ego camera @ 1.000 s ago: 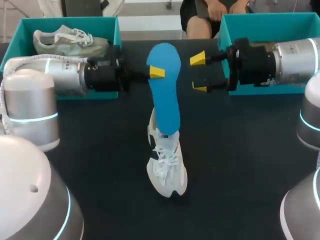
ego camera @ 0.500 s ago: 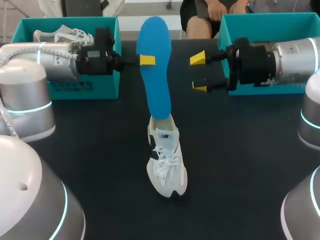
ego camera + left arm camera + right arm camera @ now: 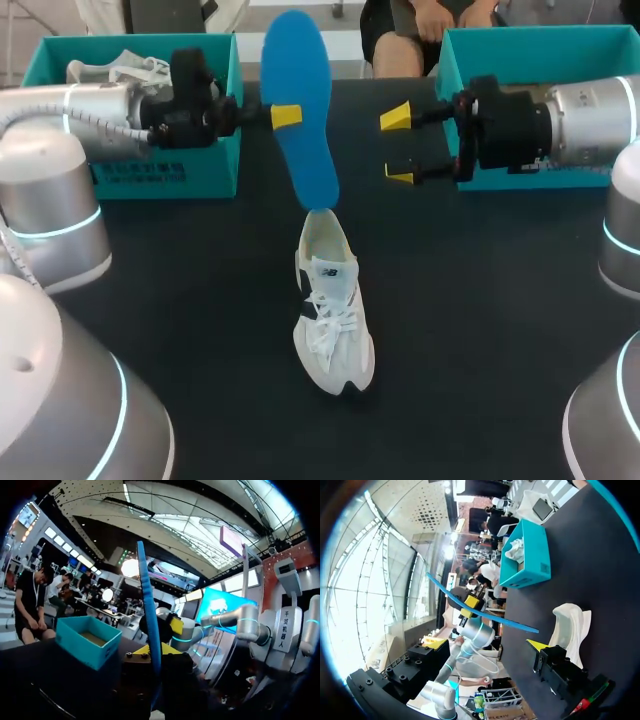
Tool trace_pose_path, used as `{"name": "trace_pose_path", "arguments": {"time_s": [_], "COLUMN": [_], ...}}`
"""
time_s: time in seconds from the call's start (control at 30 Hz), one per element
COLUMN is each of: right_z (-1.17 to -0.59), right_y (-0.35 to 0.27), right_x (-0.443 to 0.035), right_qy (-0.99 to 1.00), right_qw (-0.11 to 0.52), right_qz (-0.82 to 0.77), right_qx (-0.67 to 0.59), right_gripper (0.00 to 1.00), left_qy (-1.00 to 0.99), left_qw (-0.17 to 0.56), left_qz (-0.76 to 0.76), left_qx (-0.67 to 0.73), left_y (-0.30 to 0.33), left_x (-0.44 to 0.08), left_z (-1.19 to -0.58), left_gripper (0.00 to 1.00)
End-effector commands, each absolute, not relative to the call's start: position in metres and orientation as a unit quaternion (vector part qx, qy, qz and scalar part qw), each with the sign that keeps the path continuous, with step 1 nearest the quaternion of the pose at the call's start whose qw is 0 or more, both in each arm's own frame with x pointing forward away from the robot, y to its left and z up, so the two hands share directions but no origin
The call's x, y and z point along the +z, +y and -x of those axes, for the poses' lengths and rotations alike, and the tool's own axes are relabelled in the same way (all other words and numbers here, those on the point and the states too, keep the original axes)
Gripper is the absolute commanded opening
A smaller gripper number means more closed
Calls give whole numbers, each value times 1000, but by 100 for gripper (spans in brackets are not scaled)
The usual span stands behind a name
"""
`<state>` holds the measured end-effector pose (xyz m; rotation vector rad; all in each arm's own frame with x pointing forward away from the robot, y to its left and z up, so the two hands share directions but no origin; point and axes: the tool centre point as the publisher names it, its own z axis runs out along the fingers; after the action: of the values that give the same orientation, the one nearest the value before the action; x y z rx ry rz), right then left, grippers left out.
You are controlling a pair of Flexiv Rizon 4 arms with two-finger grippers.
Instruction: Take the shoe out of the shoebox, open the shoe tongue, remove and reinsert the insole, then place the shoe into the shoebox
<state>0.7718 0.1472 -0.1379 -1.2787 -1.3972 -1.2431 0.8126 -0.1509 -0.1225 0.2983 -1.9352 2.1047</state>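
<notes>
Reporting any change? (supervisor)
Left gripper (image 3: 285, 116), clamped on the blue insole (image 3: 310, 165), has risen toward upper centre-left; the insole's tip is now barely at the collar of the shoe (image 3: 332, 320), mid-frame. (inspector)
Right gripper (image 3: 398, 147)? (supervisor)
Open, unmoved, upper right. Removal complete; reinsertion outstanding. (inspector)
</notes>
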Motion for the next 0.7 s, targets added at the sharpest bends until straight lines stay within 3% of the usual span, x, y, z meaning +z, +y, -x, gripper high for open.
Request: {"name": "trace_pose_path", "arguments": {"time_s": [0.03, 0.43, 0.53, 0.7], "right_z": [-772, -772, -772, -772], "right_y": [149, 149, 149, 149], "right_x": [-138, -138, -138, -138], "right_qy": [-558, -558, -558, -558], "right_qw": [424, 424, 424, 424], "right_qz": [512, 512, 512, 512], "right_qx": [-497, -497, -497, -497], "right_gripper": [100, 100, 100, 100], "left_qy": [-638, -638, -612, -581], "left_qw": [-97, -97, -198, -290], "left_qz": [109, 109, 223, 312], "left_qx": [756, 756, 733, 694], "left_y": [-151, -151, -149, -146], "left_x": [-125, -125, -124, -124], "left_z": [-810, -810, -811, -817], "left_gripper": [0, 0, 0, 0]}}
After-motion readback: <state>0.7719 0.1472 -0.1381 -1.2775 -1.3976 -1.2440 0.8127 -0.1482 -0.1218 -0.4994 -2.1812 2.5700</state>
